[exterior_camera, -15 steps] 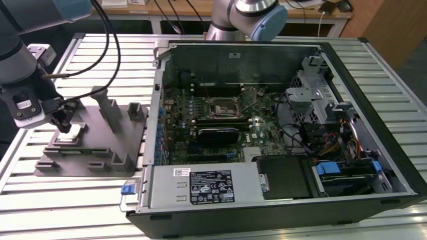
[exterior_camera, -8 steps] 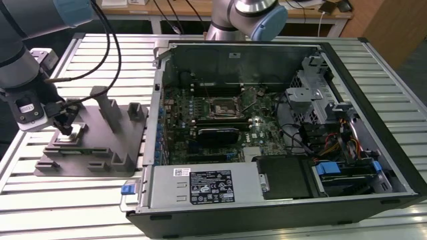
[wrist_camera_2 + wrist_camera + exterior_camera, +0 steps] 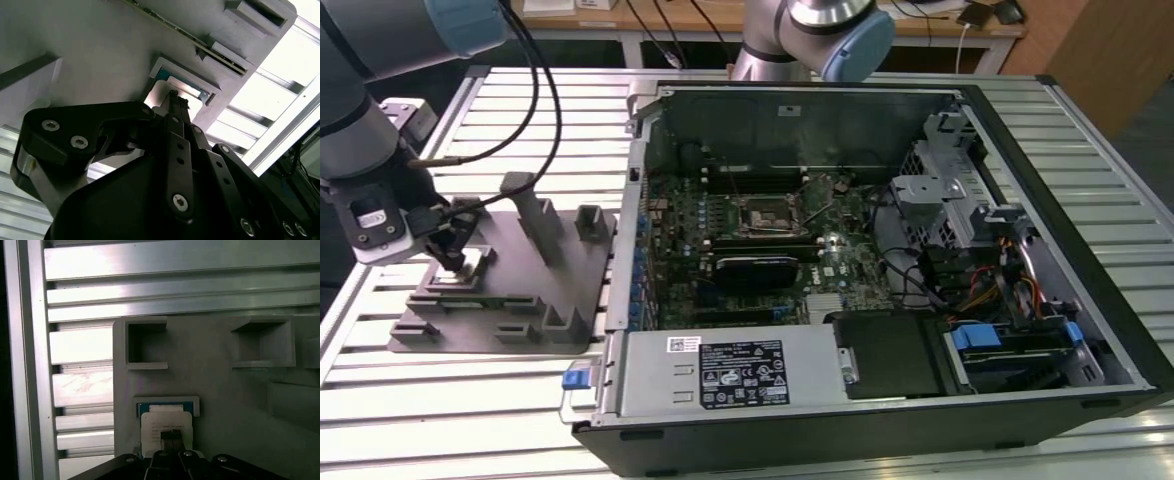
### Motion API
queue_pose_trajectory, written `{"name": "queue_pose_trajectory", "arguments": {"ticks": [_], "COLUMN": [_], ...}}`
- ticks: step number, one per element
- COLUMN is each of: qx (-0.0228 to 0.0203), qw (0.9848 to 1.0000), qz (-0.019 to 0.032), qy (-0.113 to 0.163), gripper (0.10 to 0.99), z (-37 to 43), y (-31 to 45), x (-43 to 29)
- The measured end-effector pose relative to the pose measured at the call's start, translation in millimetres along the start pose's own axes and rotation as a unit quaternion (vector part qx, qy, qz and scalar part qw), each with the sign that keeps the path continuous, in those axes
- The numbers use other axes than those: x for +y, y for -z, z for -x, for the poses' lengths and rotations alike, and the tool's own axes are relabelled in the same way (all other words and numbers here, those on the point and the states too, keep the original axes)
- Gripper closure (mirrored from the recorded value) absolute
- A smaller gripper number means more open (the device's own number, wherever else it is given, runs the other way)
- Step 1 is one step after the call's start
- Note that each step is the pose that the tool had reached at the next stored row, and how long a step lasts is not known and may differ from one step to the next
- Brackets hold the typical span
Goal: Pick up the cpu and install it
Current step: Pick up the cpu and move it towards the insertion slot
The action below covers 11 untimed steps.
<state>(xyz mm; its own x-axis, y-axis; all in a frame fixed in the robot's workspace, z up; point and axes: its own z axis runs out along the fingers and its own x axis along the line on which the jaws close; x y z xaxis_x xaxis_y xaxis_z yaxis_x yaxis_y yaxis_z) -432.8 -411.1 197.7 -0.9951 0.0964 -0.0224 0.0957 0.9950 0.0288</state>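
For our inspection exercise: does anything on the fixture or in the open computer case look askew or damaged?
Nothing stands out. The cpu lies flat and square in its pocket on the grey fixture block, the gripper right over it; nothing in the computer case looks loose or tipped.

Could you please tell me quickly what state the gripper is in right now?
Gripper: closed, fingertips together just over the cpu in the grey fixture; contact cannot be told.

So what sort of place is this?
Likely a robotics lab's PC-assembly bench: an open computer case on a slotted aluminium table, beside a grey fixture block holding the cpu.
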Motion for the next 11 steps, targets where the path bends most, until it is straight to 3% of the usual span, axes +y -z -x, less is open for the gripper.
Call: {"name": "queue_pose_trajectory", "arguments": {"ticks": [11], "qx": [0.0000], "qw": [1.0000], "qz": [0.0001], "qy": [0.000], "gripper": [0.980], "z": [-1.0], "y": [-0.9], "x": [-0.1]}}
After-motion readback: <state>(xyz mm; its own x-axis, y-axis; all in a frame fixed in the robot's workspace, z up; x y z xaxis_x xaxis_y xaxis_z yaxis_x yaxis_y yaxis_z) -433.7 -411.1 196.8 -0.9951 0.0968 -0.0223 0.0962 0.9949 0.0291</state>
